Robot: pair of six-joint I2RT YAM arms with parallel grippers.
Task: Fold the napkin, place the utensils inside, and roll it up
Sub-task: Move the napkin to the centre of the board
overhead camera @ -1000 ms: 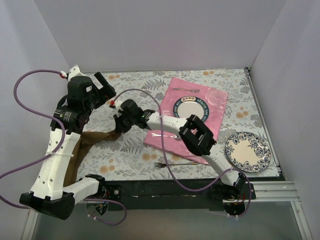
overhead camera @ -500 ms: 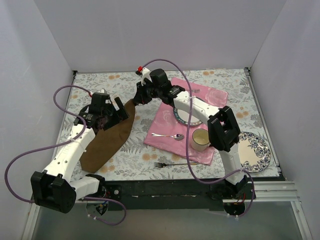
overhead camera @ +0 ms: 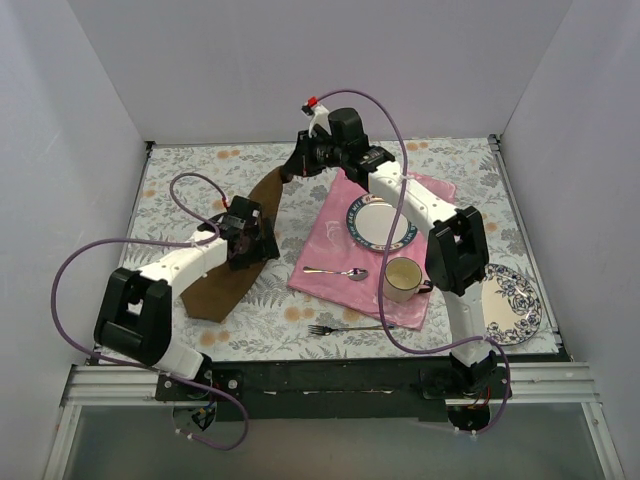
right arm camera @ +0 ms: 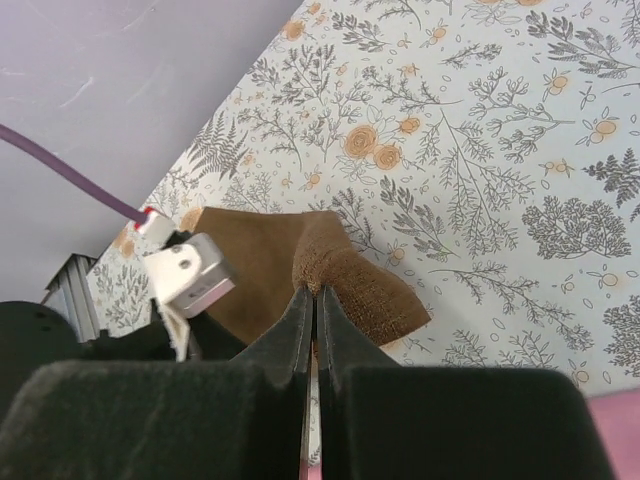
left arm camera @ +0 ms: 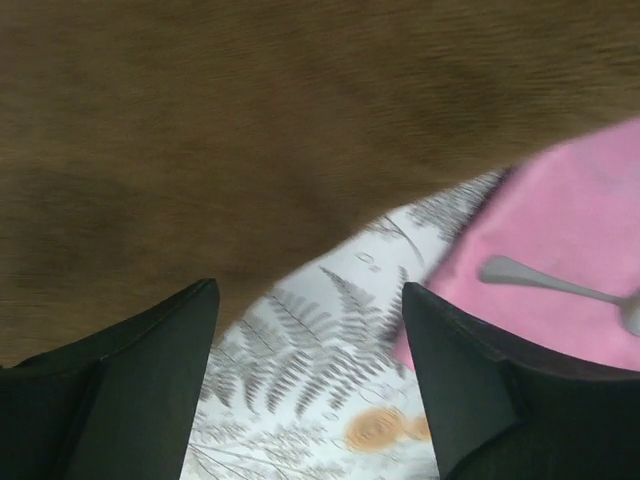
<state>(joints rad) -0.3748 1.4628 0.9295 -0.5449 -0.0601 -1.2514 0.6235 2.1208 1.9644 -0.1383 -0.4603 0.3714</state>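
Diagonally, napkin (overhead camera: 218,290) near-left to far-right, far corner pinched in right tool (right arm camera: 315,295); left tool (left arm camera: 310,300) apart.

napkin (overhead camera: 215,290) — left of mat (overhead camera: 330,235) | spoon (overhead camera: 337,271), cup (overhead camera: 402,279), plate (overhead camera: 381,222) — on mat | fork (overhead camera: 350,328) before mat

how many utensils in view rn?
2. A spoon lies on the pink cloth left of the mug; a fork lies on the table near its front edge. The right arm could hide more.
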